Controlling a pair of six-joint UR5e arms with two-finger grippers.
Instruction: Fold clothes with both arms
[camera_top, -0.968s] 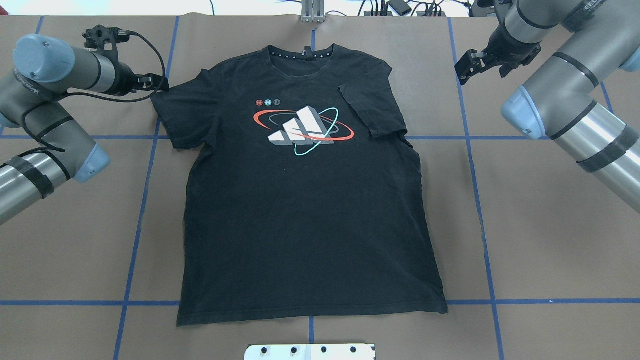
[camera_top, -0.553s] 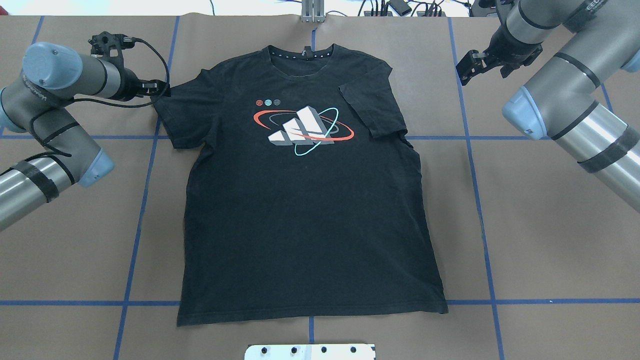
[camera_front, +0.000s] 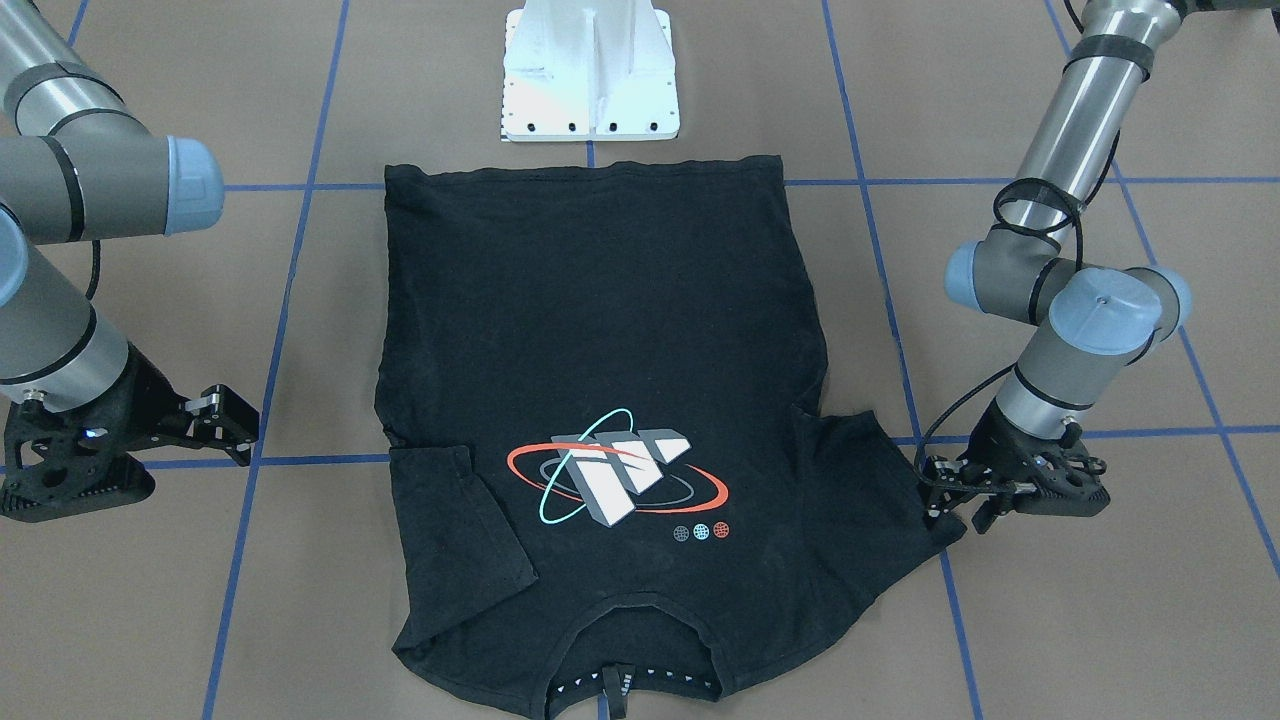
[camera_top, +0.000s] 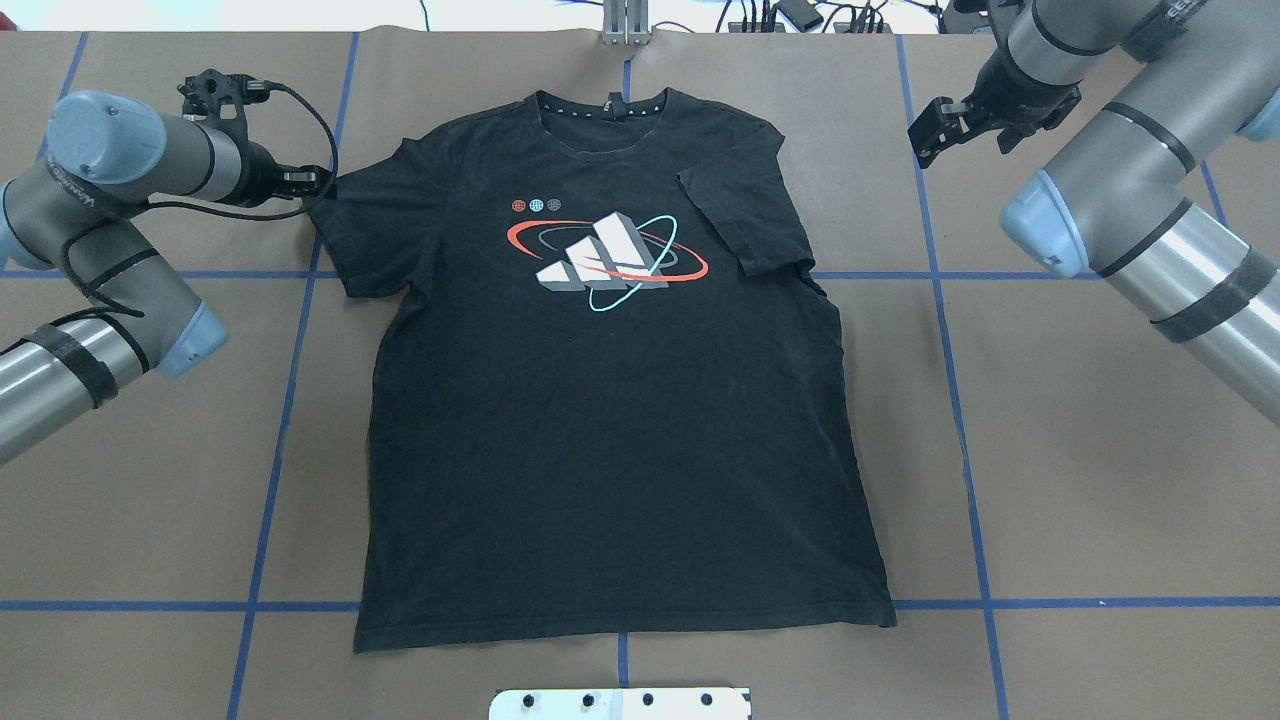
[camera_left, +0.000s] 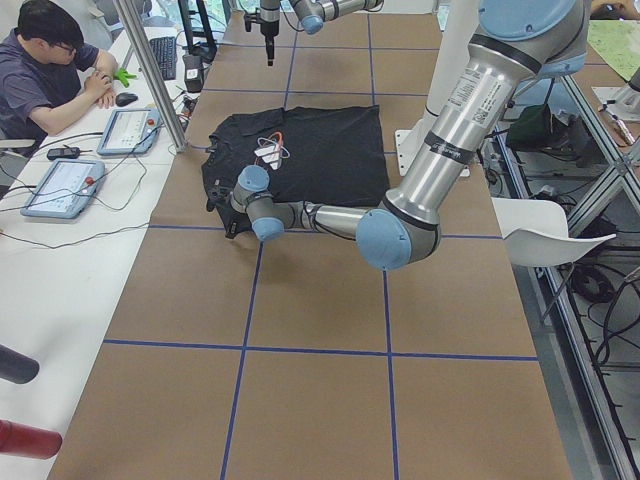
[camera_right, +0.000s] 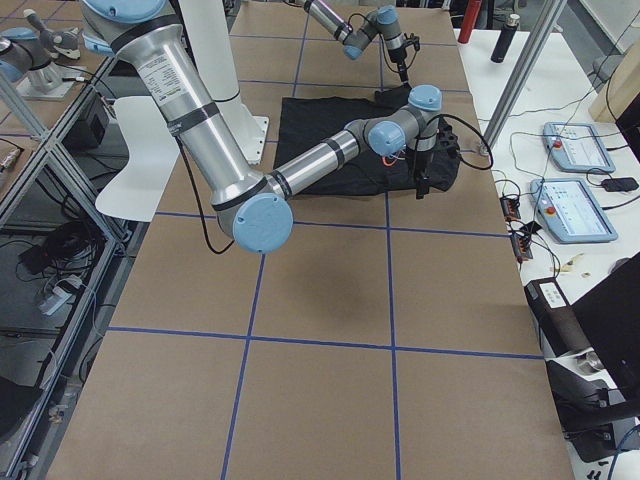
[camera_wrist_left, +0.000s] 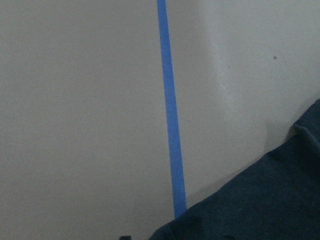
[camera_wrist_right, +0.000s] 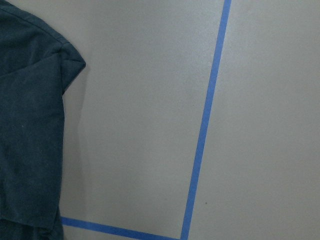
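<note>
The black T-shirt (camera_top: 600, 420) lies flat and print-up in the middle of the table (camera_top: 1100, 500), collar (camera_top: 605, 105) pointing away from the robot and hem towards it, which leaves both sleeves within reach of an arm on each side. The sleeve on the robot's right (camera_top: 745, 215) is turned inward over the chest, beside the logo print (camera_top: 605, 255). That side's first fold looks done, which probably explains why the right tool (camera_top: 928, 128) hangs well clear of the cloth, over bare table beyond the shoulder, holding nothing, its fingers standing apart. The other sleeve (camera_top: 365, 225) is spread out flat, and the left tool (camera_top: 312, 181) sits low at its outer tip, right at the cuff edge, where a pinch could lift the sleeve and carry it inward to match. This tool is open, not yet gripping fabric, though I cannot tell just how wide it is or whether it is closing. Its wrist camera shows much of the sleeve and a bit of the shirt's body beside a blue tape line (camera_wrist_left: 170, 125). The task seems to be in its early stage.
</note>
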